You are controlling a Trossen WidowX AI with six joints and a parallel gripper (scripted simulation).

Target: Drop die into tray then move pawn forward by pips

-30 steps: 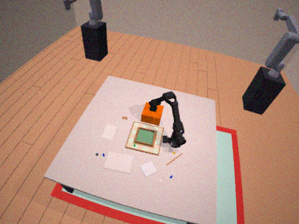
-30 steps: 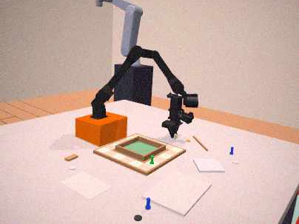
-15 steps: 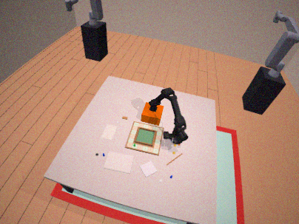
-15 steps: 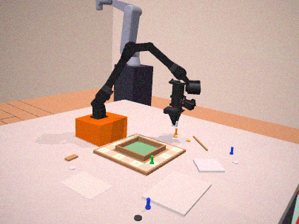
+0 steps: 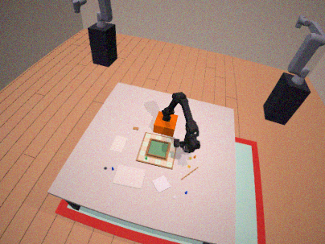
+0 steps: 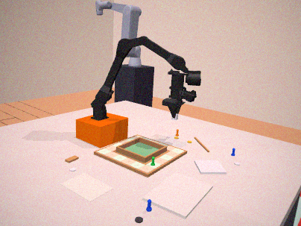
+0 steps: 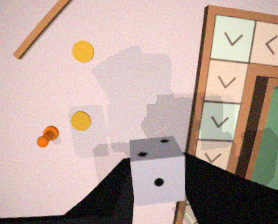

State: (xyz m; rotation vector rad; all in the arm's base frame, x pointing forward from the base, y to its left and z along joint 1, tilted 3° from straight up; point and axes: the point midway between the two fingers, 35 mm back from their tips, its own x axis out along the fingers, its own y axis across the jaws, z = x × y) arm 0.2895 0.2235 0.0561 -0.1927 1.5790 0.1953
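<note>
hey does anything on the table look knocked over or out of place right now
Nothing looks knocked over: an orange pawn stands upright, near two yellow discs, off the board. The gripper holds the die.

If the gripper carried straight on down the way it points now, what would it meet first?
Probably bare table top just outside the board. The gripper, shut on the die, points down beside the board's edge, short of the tray; depth is hard to judge.

The hand (image 6: 174,115) holds the die (image 7: 156,170) above the table (image 6: 261,178) — beside the board (image 6: 108,153).
</note>
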